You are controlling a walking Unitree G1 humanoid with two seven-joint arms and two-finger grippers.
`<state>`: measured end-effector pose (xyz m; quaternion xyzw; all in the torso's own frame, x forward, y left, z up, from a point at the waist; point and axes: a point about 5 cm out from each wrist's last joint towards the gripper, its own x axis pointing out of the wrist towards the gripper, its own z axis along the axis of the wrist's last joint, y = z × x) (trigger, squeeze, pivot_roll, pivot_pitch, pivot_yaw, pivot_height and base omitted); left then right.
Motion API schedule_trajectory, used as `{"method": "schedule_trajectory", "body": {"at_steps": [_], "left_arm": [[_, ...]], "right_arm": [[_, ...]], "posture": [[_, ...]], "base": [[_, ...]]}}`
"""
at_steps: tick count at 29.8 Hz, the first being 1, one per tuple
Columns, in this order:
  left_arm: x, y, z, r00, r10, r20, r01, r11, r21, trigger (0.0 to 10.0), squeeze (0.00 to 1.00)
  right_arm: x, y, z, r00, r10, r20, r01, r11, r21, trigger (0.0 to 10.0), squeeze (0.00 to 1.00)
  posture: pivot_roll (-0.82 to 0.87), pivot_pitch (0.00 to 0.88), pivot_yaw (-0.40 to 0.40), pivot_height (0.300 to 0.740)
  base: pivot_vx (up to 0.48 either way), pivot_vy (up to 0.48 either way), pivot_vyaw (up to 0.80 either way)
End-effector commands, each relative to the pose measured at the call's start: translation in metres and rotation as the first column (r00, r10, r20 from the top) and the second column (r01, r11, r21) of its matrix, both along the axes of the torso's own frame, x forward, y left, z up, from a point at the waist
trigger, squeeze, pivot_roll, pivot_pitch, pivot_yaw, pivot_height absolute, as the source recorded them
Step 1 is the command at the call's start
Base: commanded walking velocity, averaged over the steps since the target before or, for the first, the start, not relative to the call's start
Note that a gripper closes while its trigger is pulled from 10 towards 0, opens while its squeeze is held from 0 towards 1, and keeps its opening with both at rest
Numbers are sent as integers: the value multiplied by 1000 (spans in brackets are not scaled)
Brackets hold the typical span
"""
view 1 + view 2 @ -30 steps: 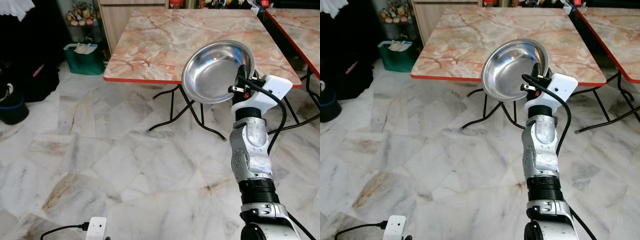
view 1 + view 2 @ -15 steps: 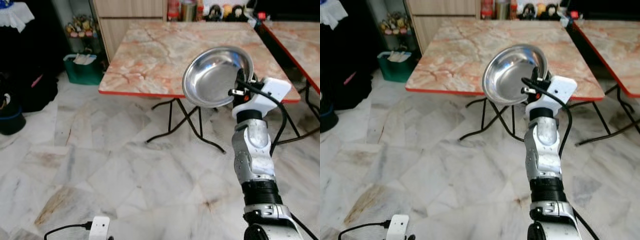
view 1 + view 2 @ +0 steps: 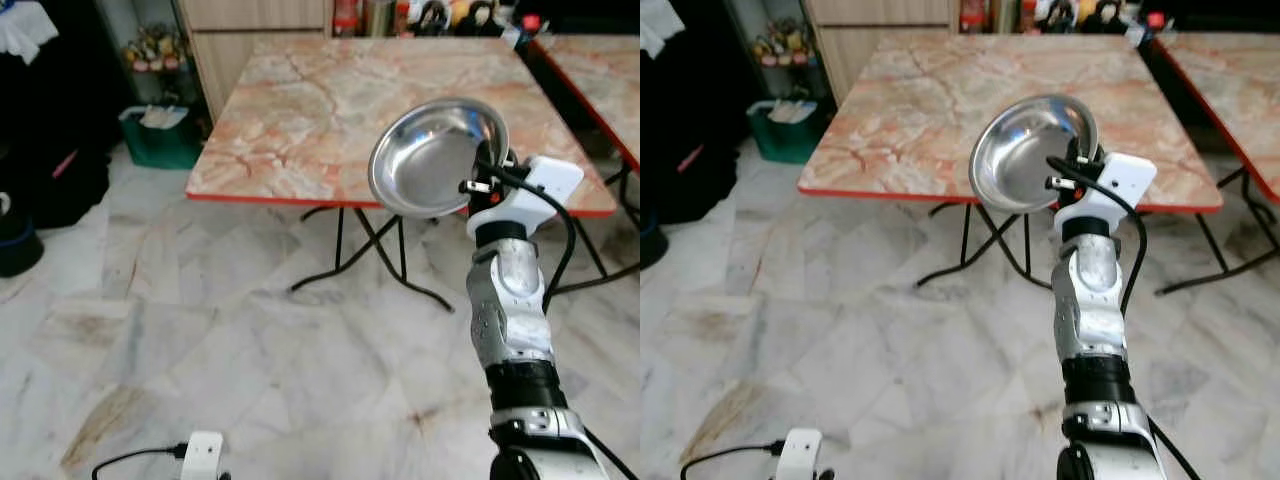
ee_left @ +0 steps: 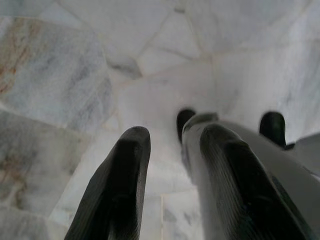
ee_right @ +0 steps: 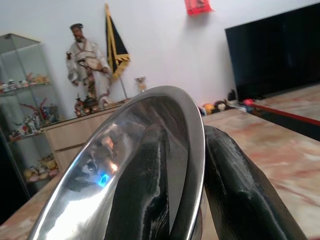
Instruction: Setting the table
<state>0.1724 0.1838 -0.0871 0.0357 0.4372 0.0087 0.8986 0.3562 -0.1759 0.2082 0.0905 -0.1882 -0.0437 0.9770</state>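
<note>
The right gripper (image 5: pixel 182 200) is raised in front of the square desk with the orange marbled top and red edge (image 3: pixel 300 110), its fingers (image 5: pixel 235 195) pinching the rim of a round, shiny steel bowl (image 3: pixel 435 155). The bowl is tilted nearly on edge, its hollow facing the robot, in the air before the desk's near edge and not touching it. Left of the desk a green basket (image 3: pixel 160 135) stands on the white marble floor (image 3: pixel 200 340). The left gripper (image 4: pixel 167 185) hangs over the floor, fingers a narrow gap apart, holding nothing
</note>
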Motion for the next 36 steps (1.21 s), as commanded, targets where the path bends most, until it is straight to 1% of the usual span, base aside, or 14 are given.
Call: {"method": "schedule_trajectory", "body": {"at_steps": [1,11,17,23,31,32,33,35,36], "left_arm": [[-9,9,-3,999,9,-39,-8,1000,21,10000,0],[-10,9,-4,999,5,-41,-4,1000,20,10000,0],[-11,10,-4,999,-8,-46,10,1000,24,10000,0],[-11,11,-4,999,-26,-44,27,999,28,10000,0],[-11,11,-4,998,-38,-43,39,999,33,10000,0],[-6,11,-1,999,-35,-25,36,999,33,10000,0],[-6,11,-1,999,-35,-25,36,999,33,10000,0],[18,9,11,997,-45,65,43,999,30,10000,0],[26,8,15,995,-47,92,45,999,29,10000,0]], "right_arm": [[0,11,6,999,35,22,-35,999,0,10000,0],[0,10,6,999,32,21,-32,999,-2,10000,0],[0,12,5,999,34,24,-34,999,0,10000,0],[0,8,7,999,20,27,-21,1000,18,10000,0],[-2,9,5,999,21,30,-21,1000,8,10000,0],[-1,10,5,999,22,30,-23,1000,8,10000,0],[-1,10,5,999,22,30,-23,1000,8,10000,0],[0,10,4,999,21,24,-21,1000,8,10000,0],[0,9,3,1000,20,20,-20,1000,9,10000,0]], "posture": [[27,132,23,740],[28,124,23,740],[17,102,34,740],[4,78,44,740],[-2,67,47,740],[3,74,43,740],[3,74,43,740],[4,84,43,740],[4,90,42,740]], "base": [[379,0,0],[379,0,0],[379,0,0],[379,0,0],[381,0,0],[379,0,0],[379,0,0],[382,0,0],[379,0,0]]}}
